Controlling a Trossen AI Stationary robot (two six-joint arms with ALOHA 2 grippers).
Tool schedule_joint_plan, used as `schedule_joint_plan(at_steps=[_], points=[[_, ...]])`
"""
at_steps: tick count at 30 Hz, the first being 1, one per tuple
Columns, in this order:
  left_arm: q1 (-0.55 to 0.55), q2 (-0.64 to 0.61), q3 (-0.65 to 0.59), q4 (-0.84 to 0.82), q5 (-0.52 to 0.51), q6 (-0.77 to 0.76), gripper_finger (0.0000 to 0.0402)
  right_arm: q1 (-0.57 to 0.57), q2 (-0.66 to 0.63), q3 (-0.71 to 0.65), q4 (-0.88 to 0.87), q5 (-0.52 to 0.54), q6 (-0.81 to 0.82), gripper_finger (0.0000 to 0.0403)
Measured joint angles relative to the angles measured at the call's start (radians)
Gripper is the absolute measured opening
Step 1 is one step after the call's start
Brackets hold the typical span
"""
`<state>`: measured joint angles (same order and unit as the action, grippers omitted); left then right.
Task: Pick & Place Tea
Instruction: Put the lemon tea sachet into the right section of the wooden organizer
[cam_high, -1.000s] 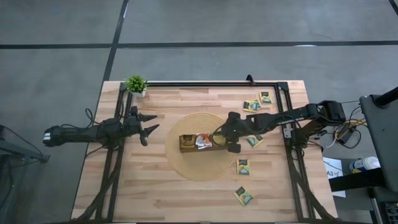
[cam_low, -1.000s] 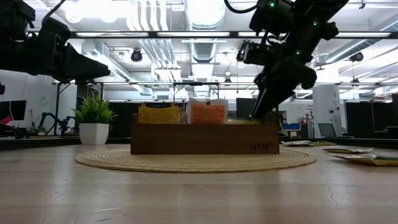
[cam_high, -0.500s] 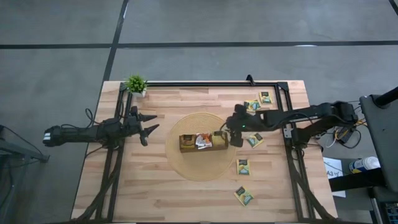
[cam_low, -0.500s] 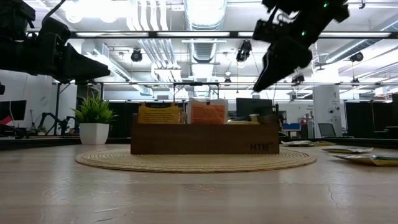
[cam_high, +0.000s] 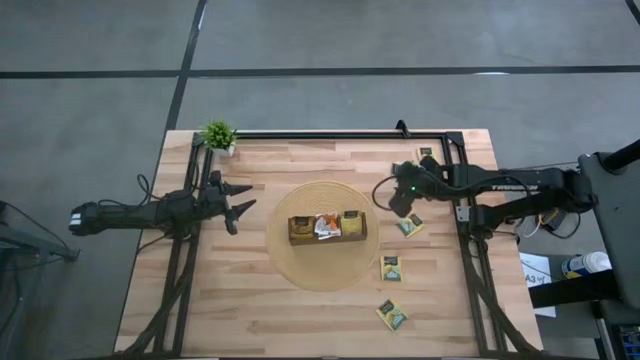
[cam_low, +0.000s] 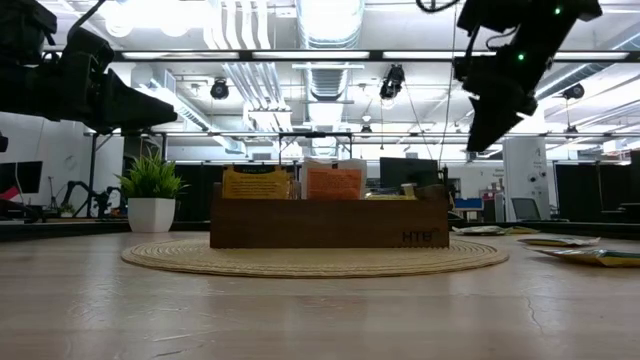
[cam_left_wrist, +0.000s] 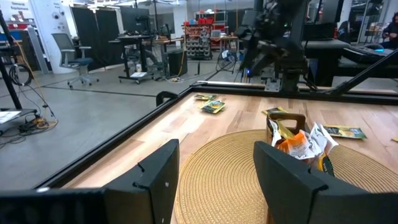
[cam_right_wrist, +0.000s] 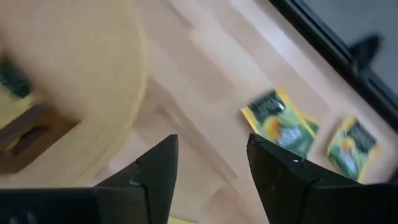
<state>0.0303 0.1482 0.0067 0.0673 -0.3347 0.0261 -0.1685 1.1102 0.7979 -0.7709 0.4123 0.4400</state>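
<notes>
The right end effector (cam_high: 399, 197) hung above the table (cam_high: 250, 310) between the tray (cam_high: 327, 228) and the loose sachets (cam_high: 407, 226), its fingers (cam_right_wrist: 153, 177) apart and holding nothing; flat square paper sachets lay just beside and beyond it, flat on the pale wood planks. More sachets (cam_low: 335, 181) stood upright on edge in the long brown wooden tray (its long axis ran across the table), which sat on a round woven mat (cam_high: 300, 268). The left end effector (cam_high: 238, 207) waited well left of the mat, fingers apart and empty.
</notes>
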Motion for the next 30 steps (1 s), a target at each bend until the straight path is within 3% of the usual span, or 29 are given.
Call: schedule_joint_plan(at_steps=[4,11,21,30], points=[[0.0,0.0,0.0,0.0,0.0,0.0,0.0202,-0.077,-0.002,-0.037,-0.002,0.042,0.135,0.0189],[-0.001,0.0,0.0,0.0,0.0,0.0,0.0202,-0.27,0.019,-0.14,0.001,0.012,0.284,0.0189],[0.0,0.0,0.0,0.0,0.0,0.0,0.0202,-0.461,0.015,-0.304,0.339,-0.283,0.267,0.0189],[0.0,0.0,0.0,0.0,0.0,0.0,0.0202,-0.532,0.016,-0.327,0.365,-0.288,0.263,0.0189]])
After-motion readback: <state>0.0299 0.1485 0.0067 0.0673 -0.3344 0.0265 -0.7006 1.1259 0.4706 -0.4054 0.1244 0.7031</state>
